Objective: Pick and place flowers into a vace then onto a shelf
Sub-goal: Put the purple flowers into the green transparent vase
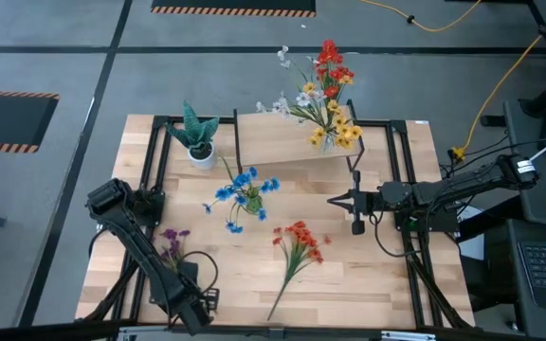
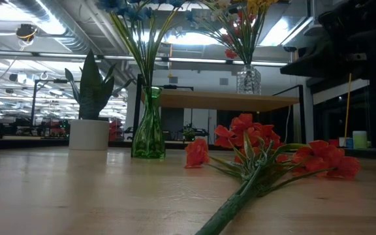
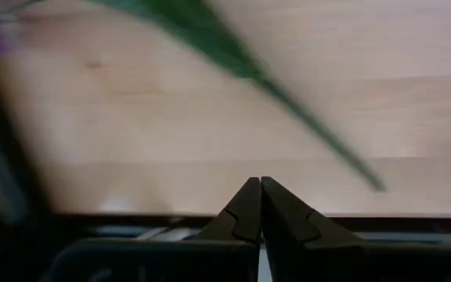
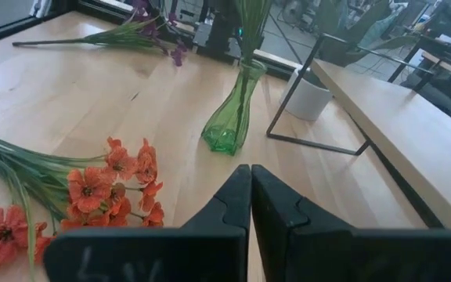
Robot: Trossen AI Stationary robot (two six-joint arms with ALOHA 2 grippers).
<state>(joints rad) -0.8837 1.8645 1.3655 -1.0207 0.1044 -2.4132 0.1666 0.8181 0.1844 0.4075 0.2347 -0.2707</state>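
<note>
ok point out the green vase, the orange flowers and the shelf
green vase (image 4: pixel 229 117), right wrist view, on its glass body
orange flowers (image 1: pixel 301 237), high view, on the blossoms
shelf (image 2: pixel 227 99), low view, on the board's front edge

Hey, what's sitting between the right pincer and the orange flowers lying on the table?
Nothing: in the high view only bare tabletop separates the right pincer, shut, from the orange flowers. The right wrist view shows the same bare wood.

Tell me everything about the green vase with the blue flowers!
The green vase looks like clear green glass, with a wide ribbed base and a narrow neck. It stands upright on the wooden table, near the middle, in front of the shelf. Blue flowers on long green stems stick out of it. Neither gripper touches it.
</note>
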